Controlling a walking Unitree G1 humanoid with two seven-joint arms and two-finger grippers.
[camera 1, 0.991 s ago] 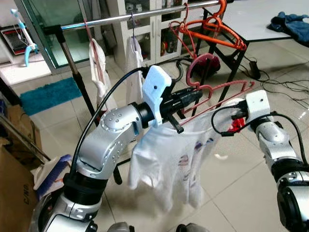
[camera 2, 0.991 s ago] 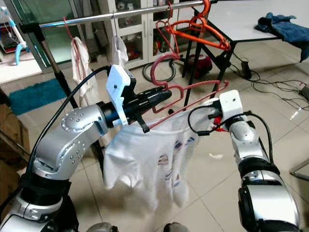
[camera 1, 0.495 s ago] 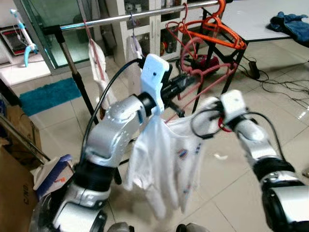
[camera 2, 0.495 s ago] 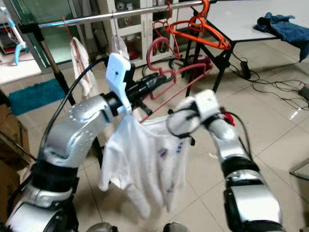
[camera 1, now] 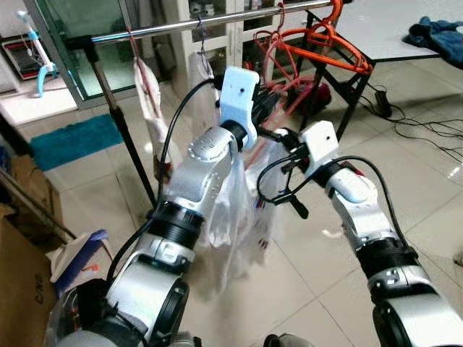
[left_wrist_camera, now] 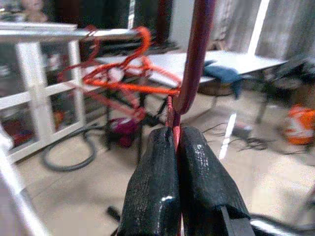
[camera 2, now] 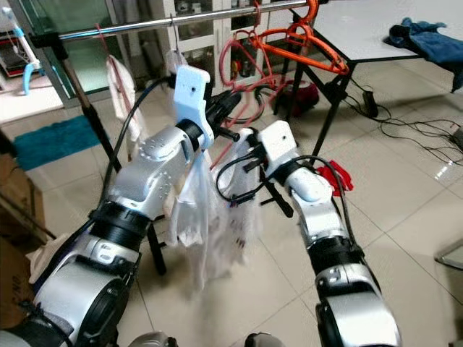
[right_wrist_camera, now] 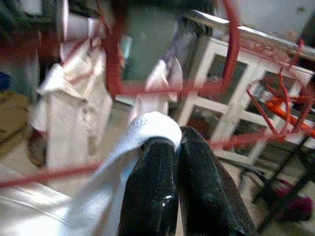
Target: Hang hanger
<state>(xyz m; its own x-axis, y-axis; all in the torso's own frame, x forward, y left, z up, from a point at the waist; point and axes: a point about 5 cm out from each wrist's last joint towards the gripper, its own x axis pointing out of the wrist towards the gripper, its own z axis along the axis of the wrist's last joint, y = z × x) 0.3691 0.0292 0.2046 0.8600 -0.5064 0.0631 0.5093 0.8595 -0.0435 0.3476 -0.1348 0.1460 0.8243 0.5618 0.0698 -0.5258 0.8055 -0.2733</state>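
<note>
A red hanger [camera 1: 277, 63] carries a white shirt [camera 1: 239, 195], which hangs bunched below my two arms. My left gripper [camera 1: 269, 116] is raised toward the silver rail [camera 1: 181, 25] and is shut on the hanger's red wire [left_wrist_camera: 173, 115]. Just beside it, my right gripper [camera 1: 281, 139] is shut on a fold of the white shirt [right_wrist_camera: 152, 125]. The hanger's hook sits a little below the rail, near the orange hangers [camera 1: 325, 50]. Whether the hook touches the rail is hidden by blur.
Two white garments [camera 1: 148, 94] hang on the rail, left of my grippers. The rack's dark post [camera 1: 119, 123] slants down at the left. A white table [camera 1: 383, 32] with blue cloth [camera 1: 438, 32] stands at right, with cables [camera 1: 427, 130] on the tiles. A cardboard box [camera 1: 22, 275] is at left.
Both arms have moved the hanger and shirt toward the rail. My right gripper has swung left, close to the left one. The shirt has gone from spread out to bunched.
</note>
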